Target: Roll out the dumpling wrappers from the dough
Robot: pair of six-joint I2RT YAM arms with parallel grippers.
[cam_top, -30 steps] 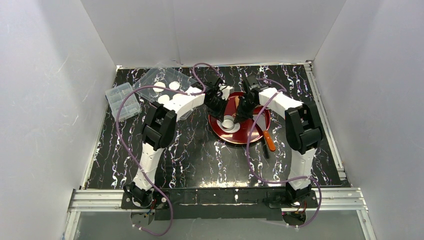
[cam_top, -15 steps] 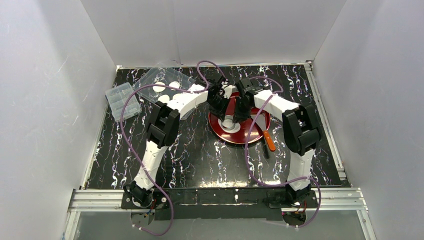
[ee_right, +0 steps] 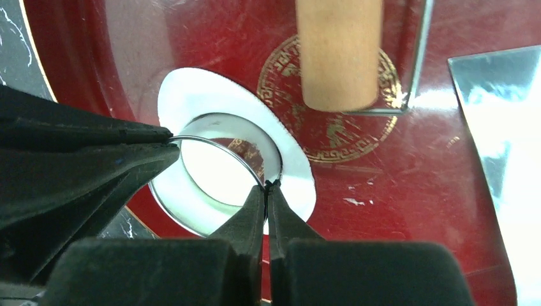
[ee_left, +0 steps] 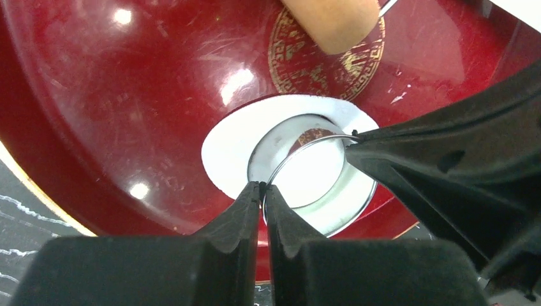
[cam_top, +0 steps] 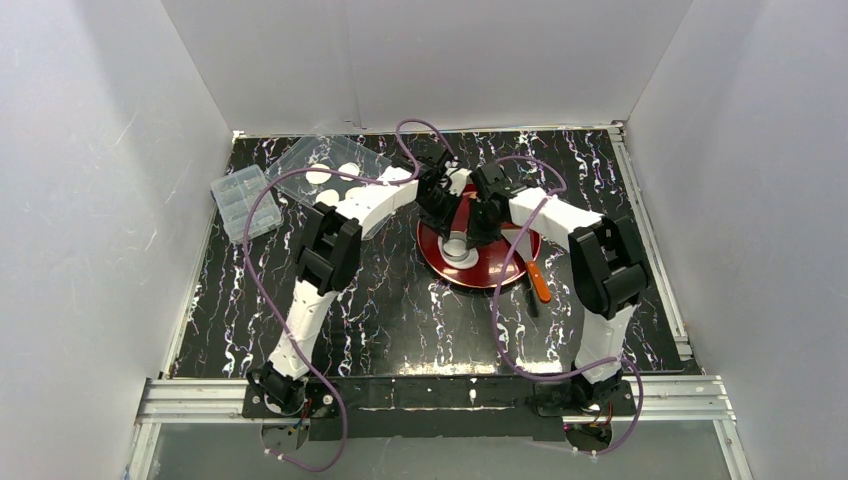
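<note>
A flattened white dough patch lies on the red plate. A small metal ring stands on the dough, with white dough inside it. My left gripper is shut on the ring's near rim. My right gripper is shut on the opposite rim of the ring, over the dough. In the top view both grippers, left and right, meet at the ring. Several round wrappers lie in a clear tray at the back left.
A wooden rolling pin lies on the plate just beyond the ring. A metal scraper blade with an orange handle rests at the plate's right. A clear lidded box sits at the left table edge.
Both arms have drawn in toward the plate's centre, wrists closer together over the ring. The ring and dough stay in the same spot.
</note>
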